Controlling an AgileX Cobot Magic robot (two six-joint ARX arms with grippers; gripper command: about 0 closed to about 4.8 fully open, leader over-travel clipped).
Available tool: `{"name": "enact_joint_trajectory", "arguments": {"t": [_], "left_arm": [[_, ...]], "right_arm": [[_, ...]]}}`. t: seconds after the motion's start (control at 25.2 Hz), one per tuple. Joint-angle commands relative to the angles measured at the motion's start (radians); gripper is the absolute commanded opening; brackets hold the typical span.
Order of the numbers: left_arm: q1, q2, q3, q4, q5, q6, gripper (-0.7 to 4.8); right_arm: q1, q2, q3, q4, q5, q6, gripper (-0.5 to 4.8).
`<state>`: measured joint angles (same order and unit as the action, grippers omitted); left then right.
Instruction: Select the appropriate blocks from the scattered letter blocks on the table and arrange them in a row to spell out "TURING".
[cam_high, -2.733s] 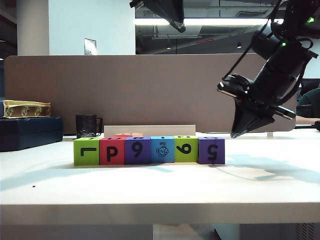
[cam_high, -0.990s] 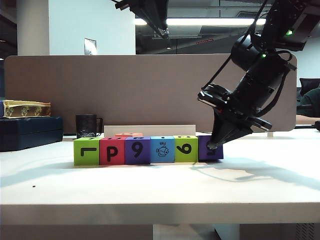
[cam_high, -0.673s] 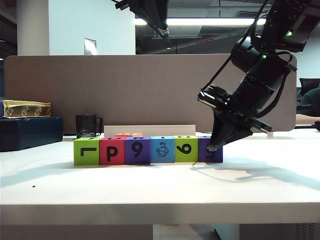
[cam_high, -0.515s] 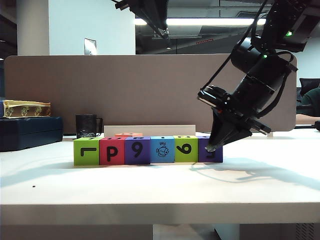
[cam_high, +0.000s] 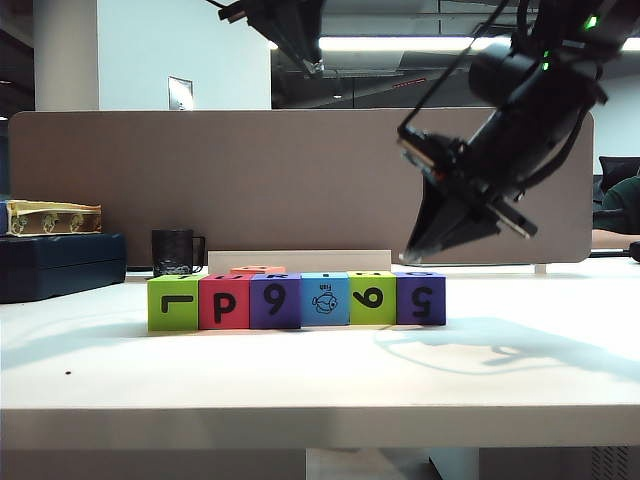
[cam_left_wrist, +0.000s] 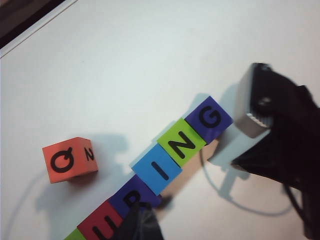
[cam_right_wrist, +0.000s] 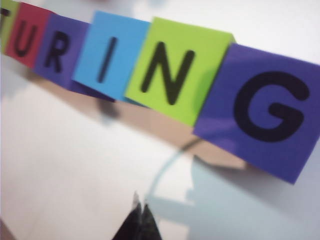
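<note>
Starting at the far left of the exterior view: a dark blue case (cam_high: 60, 265) sits on the white table (cam_high: 320, 370) with a patterned box (cam_high: 52, 217) on top of it, and just to the right of them a black mug (cam_high: 175, 251) stands in front of the brown-grey partition (cam_high: 250, 180).

Now the row of letter blocks. Six cubes sit side by side, touching, near the middle of the table: a lime green block (cam_high: 173, 303), a red block (cam_high: 224, 301), a purple block (cam_high: 275, 301), a light blue block with the fish picture (cam_high: 325, 298), a second green block (cam_high: 372, 298) and a purple end block (cam_high: 421, 298). Seen from above in the right wrist view, their top faces read T, U, R, I, N, G in order, with the G block (cam_right_wrist: 265, 112) at the end. One orange-red spare block (cam_left_wrist: 69, 160), showing a Q, lies apart behind the row.

High above the left half of the row hangs the left gripper (cam_high: 312, 66), well clear of the blocks, jaws pressed together and empty; its tips poke into the left wrist view at (cam_left_wrist: 142, 225).

Further right, the right gripper (cam_high: 412, 250) hangs tilted above the purple end block, not touching it. In its own wrist view the two tips (cam_right_wrist: 139, 222) meet in a point, closed on nothing, over bare table beside the row.
</note>
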<state>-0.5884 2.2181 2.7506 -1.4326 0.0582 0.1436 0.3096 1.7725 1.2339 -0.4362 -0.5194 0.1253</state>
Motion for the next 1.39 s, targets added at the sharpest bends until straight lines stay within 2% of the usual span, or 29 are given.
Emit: {"name": "enact_joint_trajectory", "arguments": {"t": [0.04,0.28,0.44,0.79,1.03,1.19,1.39], "left_arm": [[0.014,-0.011,0.003,-0.004,-0.014,-0.011,-0.06],[0.084,-0.011,0.002,-0.006,-0.03,-0.029,-0.06],[0.131,-0.012,0.002,-0.008,-0.029,-0.087,-0.06],[0.141,-0.012,0.0,-0.011,-0.032,-0.089,-0.06],[0.14,-0.03,-0.045,-0.015,-0.032,-0.088,-0.06],[0.14,-0.095,-0.165,-0.015,-0.032,-0.088,-0.06],[0.14,-0.268,-0.469,-0.013,-0.049,-0.064,-0.06]], "right_arm": [[0.001,-0.054,0.005,-0.01,-0.007,-0.002,-0.01],[0.001,-0.208,0.005,-0.036,-0.006,-0.002,-0.01],[0.001,-0.281,0.005,-0.064,0.001,-0.002,-0.01],[0.001,-0.402,0.005,-0.13,0.009,-0.003,-0.01],[0.001,-0.469,0.005,-0.191,0.064,-0.033,-0.01],[0.001,-0.495,0.005,-0.222,0.115,-0.033,-0.01],[0.001,-0.504,0.005,-0.244,0.121,-0.033,-0.01]]}}
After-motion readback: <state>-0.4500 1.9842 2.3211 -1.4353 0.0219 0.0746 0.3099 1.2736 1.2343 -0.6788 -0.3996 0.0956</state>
